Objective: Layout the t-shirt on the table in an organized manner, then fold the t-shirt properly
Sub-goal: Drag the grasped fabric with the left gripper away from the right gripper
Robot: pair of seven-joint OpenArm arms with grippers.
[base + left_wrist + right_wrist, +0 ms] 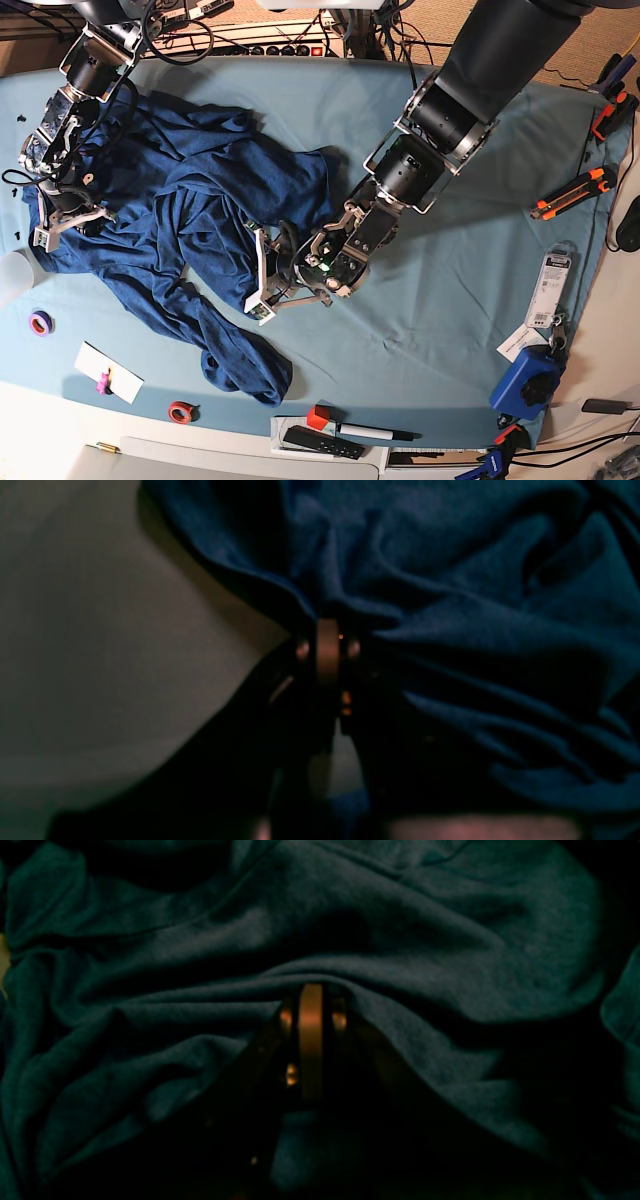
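Observation:
The dark navy t-shirt (190, 200) lies crumpled across the left half of the teal table (450, 300), with one part trailing toward the front edge. My left gripper (262, 288) is at the shirt's right edge. In the left wrist view its fingers (327, 645) are pressed together, pinching a fold of the t-shirt (450, 580) beside the bare table (75, 630). My right gripper (60, 215) sits at the shirt's far left. In the right wrist view it (311, 990) is shut, with the t-shirt (350, 915) bunched over its tip.
A purple tape roll (40, 322), a white card (108, 372) and a red tape roll (180, 411) lie front left. A marker (365, 432) and a remote (320, 441) sit at the front edge. Orange clamps (570, 195), a packet (548, 290) and a blue tool (528, 385) are on the right.

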